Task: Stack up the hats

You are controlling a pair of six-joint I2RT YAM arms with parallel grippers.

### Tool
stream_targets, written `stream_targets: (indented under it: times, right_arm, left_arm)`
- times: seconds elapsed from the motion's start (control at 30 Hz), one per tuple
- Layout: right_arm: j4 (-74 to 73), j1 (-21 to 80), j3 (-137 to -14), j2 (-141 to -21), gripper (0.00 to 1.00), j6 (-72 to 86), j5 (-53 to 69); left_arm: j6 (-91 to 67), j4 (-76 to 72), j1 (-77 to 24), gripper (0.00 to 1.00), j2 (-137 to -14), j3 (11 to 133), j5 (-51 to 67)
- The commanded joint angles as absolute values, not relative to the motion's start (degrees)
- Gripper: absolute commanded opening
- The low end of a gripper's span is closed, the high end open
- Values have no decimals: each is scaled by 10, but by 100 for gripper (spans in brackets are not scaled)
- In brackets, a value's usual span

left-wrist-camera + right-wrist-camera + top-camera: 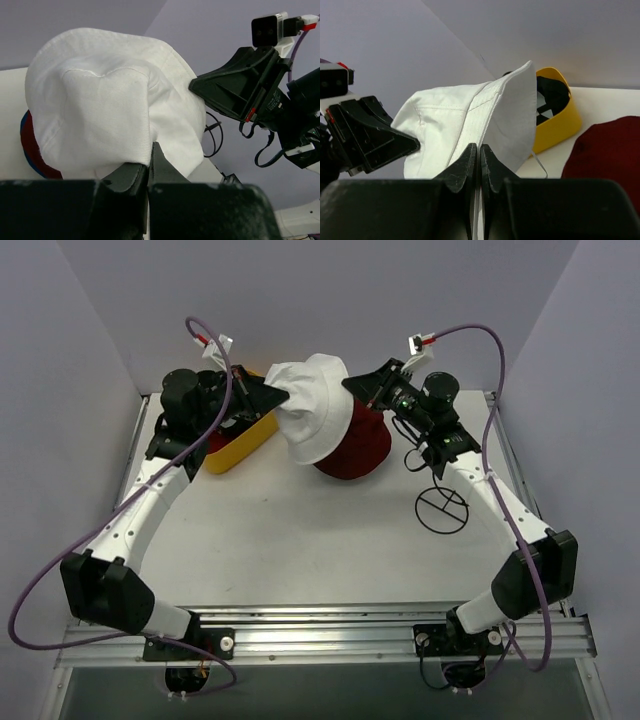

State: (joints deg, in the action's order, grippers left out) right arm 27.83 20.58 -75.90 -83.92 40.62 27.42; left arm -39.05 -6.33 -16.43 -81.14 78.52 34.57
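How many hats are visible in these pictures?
3 clearly: the white hat, held by left gripper and right gripper; the maroon hat on the table under it; a black cap in the yellow basket. Others may be hidden.

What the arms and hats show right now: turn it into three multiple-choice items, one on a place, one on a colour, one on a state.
1. The yellow basket stands: A) beside the left gripper; B) at the near edge; C) in mid-air.
2. The hat under the white hat is: A) green; B) orange; C) maroon.
3. The white hat is: A) lying flat and untouched; B) pinched by both grippers; C) in the basket.

1A: the top view shows it right by the left gripper.
2C: the maroon hat shows beneath the white brim.
3B: the right gripper clamps the brim's edge and the left the crown, and the hat is held up.
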Motion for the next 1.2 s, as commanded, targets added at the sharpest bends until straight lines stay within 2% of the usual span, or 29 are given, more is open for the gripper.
stream_targets:
  times: [0.0, 0.23, 0.47, 0.7, 0.77, 0.87, 0.93, 0.97, 1.07, 1.17]
  right_arm:
    - [289, 194, -790, -869, 0, 373, 313]
    - [280, 167, -822, -936, 0, 350, 315]
    - [283, 117, -813, -956, 0, 349, 327]
    - [294, 63, -795, -981, 0, 355, 360]
    - [293, 53, -793, -996, 0, 357, 367]
    - [296, 34, -788, -1019, 0, 363, 384]
    - [290, 26, -788, -1034, 0, 360, 385]
    - [287, 24, -788, -1039, 0, 355, 386]
    - [279, 16, -789, -1054, 0, 351, 388]
    - [276, 15, -787, -1063, 0, 345, 392]
  left_arm:
    - [-348, -5, -161, 4, -858, 858, 308]
    - [-305, 55, -169, 4, -936, 927, 272]
    - [-299, 40, -201, 5, -996, 964, 278]
    - [-291, 63, -236, 13, -1063, 1039, 272]
    - [-293, 68, -243, 17, -1078, 1056, 273]
    - [-287, 70, -250, 34, -1088, 1062, 275]
    - [-280, 70, -250, 38, -1083, 1056, 271]
    - [-276, 77, -248, 46, -1078, 1049, 265]
    - [-271, 74, -239, 57, -1049, 1010, 220]
    - [-286, 35, -229, 61, -1013, 963, 202]
